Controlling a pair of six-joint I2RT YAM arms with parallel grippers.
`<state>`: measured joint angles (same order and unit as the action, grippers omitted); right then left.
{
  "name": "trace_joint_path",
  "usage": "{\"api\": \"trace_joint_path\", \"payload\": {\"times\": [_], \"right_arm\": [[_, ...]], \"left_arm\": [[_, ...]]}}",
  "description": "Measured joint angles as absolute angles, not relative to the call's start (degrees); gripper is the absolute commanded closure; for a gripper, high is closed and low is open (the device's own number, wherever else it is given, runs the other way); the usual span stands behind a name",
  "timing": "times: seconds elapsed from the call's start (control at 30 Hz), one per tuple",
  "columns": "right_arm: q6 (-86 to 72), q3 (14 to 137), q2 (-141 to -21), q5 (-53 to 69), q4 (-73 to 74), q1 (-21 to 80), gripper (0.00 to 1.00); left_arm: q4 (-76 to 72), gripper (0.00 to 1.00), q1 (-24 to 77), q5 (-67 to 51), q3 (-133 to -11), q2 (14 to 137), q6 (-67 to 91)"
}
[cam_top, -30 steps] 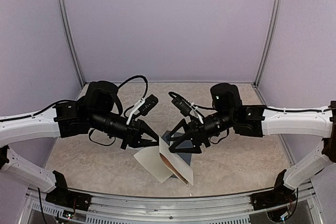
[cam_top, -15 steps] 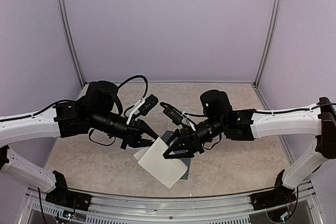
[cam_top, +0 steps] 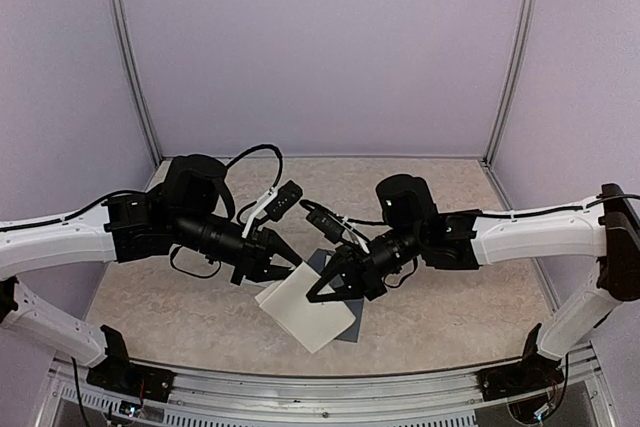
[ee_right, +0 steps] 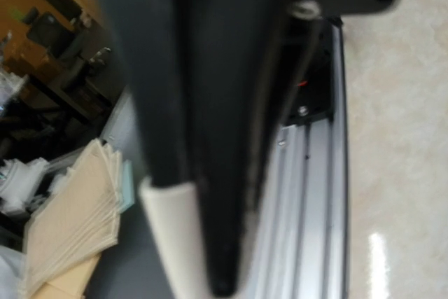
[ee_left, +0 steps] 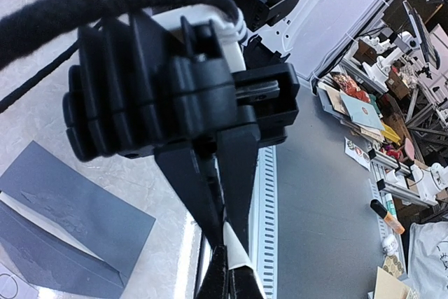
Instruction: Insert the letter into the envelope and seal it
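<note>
The letter (cam_top: 308, 311), a folded cream sheet, hangs just above the table between my two grippers. My left gripper (cam_top: 291, 269) is shut on its upper left corner, and in the left wrist view the letter (ee_left: 243, 253) shows as a white edge pinched at the left gripper (ee_left: 234, 278). My right gripper (cam_top: 320, 293) is closed on the sheet's right edge. In the blurred right wrist view the letter (ee_right: 175, 243) comes out from between the jaws of the right gripper (ee_right: 201, 243). The slate blue-grey envelope (ee_left: 66, 211) lies flat on the table beneath, its flap open. Most of the envelope (cam_top: 349, 331) is hidden by the sheet.
A small white strip (ee_left: 8, 286) with a circle on it lies beside the envelope. The metal rail (cam_top: 320, 387) of the table's near edge runs just below the letter. Lilac walls enclose the beige tabletop (cam_top: 180, 312) on three sides.
My right arm has moved left and its gripper has shut on the letter's right edge. The sheet, which stood opened out like a book, now hangs flat. The left arm has not moved.
</note>
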<state>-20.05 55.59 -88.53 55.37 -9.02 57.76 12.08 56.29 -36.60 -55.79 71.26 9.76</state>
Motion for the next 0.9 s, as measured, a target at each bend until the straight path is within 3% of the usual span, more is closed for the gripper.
{"api": "trace_joint_path", "payload": {"times": [0.1, 0.2, 0.43, 0.63, 0.83, 0.9], "right_arm": [[-19.7, 55.7, -88.6, 55.6, -9.0, 57.9, 1.0], [-19.4, 55.8, -88.6, 55.6, -8.9, 57.9, 1.0], [-18.0, 56.1, -88.6, 54.7, -7.6, 57.9, 1.0], [-17.4, 56.5, -88.6, 53.1, -6.1, 57.9, 1.0], [-17.1, 56.9, -88.6, 52.3, -4.9, 57.9, 1.0], [-17.0, 57.2, -88.6, 52.1, -4.5, 57.9, 1.0]], "left_arm": [[12.2, 1.0, 56.3, -36.5, -55.8, 71.3, 9.8], [12.3, 0.73, 56.2, -36.4, -55.8, 71.3, 10.0], [12.9, 0.27, 52.0, -38.0, -56.0, 71.2, 13.6], [9.9, 0.15, 50.8, -40.7, -55.9, 70.1, 18.0], [8.2, 0.15, 52.0, -41.6, -55.9, 70.5, 19.4], [8.5, 0.19, 52.7, -41.1, -56.1, 71.4, 19.3]]}}
